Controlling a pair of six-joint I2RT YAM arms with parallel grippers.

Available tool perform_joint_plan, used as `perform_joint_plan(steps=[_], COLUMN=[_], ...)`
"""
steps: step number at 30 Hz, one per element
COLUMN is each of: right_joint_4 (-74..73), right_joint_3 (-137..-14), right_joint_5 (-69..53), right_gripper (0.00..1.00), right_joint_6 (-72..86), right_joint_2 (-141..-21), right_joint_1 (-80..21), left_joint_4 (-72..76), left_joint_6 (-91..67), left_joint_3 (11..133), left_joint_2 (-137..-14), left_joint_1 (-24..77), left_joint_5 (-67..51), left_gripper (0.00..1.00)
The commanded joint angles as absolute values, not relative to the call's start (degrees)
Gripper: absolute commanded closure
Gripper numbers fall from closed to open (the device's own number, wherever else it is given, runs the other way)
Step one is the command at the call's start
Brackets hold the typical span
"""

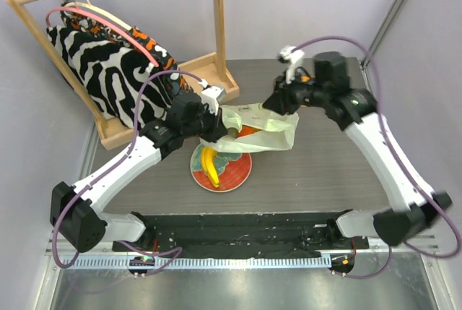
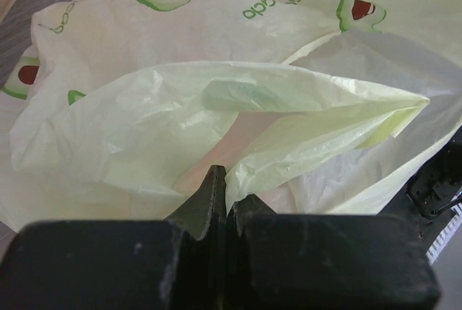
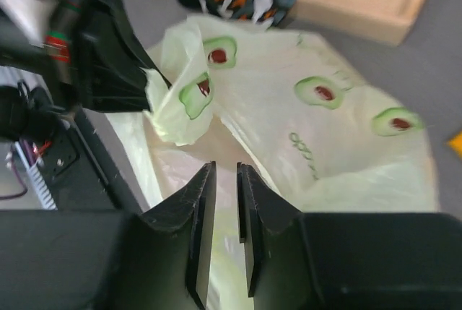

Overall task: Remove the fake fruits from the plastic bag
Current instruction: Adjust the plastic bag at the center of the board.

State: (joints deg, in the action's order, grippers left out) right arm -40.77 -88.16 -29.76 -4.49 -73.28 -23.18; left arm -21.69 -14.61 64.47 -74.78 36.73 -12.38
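Note:
The plastic bag (image 1: 268, 135), pale yellow-green with avocado prints, hangs stretched over the middle of the table. My left gripper (image 1: 219, 128) is shut on its left edge; in the left wrist view the film (image 2: 238, 115) bunches out from the shut left gripper (image 2: 229, 183). A yellow bunch of bananas (image 1: 210, 166) lies on the round red and teal plate (image 1: 237, 174) under the bag's mouth. An orange-red fruit (image 1: 247, 131) shows inside the mouth. My right gripper (image 1: 273, 104) hovers at the bag's upper right. In its own view the right gripper (image 3: 225, 167) stands narrowly open over the bag (image 3: 317, 129), with nothing between its fingers.
A wooden clothes rack (image 1: 216, 14) stands at the back left, with a black-and-white striped garment (image 1: 108, 71) hanging on it. Its wooden base (image 1: 216, 71) lies just behind the bag. The left arm's black body (image 3: 101, 57) sits close to my right gripper.

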Motion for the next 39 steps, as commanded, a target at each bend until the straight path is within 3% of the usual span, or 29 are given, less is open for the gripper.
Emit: perform_joint_plan(steps=[1,8,13,19,22,25,29,31,39], right_joint_4=[-41.5,-37.2,-34.0,-32.4,-33.1,-32.5,-29.6,-29.4,-28.4], right_joint_3=[-87.9,-81.5,-76.7,-79.5,-81.6,-77.7,-71.9,-72.4,-73.2], right_joint_5=[-33.5,-21.8,-14.2,6.5,14.3,21.0,25.0,26.1,23.2], right_gripper=[0.75,0.83,0.82,0.63,0.35,0.22,0.19,0.19,0.19], right_joint_6=[-4.7,3.2,8.8,13.6,15.5,15.2,10.8,9.7,8.1], right_joint_2=[-81.1,-87.7,-90.6,-97.7,-99.1,-96.1,-91.6,-90.8,-81.7], right_joint_1=[-28.7,-31.3,-31.7,-31.1,-30.9,-30.7,-23.4,-14.6,3.9], left_joint_4=[-19.8,-19.6,-18.9,-18.0,-17.9,-17.6,-13.4,-9.6,-6.3], left_joint_6=[-15.4,-17.0,-17.3,-16.2,-15.5,-14.5,-10.6,-9.2,-7.6], left_joint_3=[65.7,62.1,59.6,55.5,54.3,53.7,56.2,59.7,85.6], left_joint_2=[-71.0,-67.4,-65.0,-63.5,-62.9,-62.8,-65.6,-70.4,-88.4], left_joint_1=[36.6,35.2,35.1,35.0,35.0,35.0,35.1,35.2,38.4], left_joint_5=[-10.6,-11.2,-12.4,-14.5,-15.3,-15.0,-14.5,-14.9,-17.5], left_gripper=[1.0,1.0,1.0,1.0,1.0,1.0,1.0,1.0,1.0])
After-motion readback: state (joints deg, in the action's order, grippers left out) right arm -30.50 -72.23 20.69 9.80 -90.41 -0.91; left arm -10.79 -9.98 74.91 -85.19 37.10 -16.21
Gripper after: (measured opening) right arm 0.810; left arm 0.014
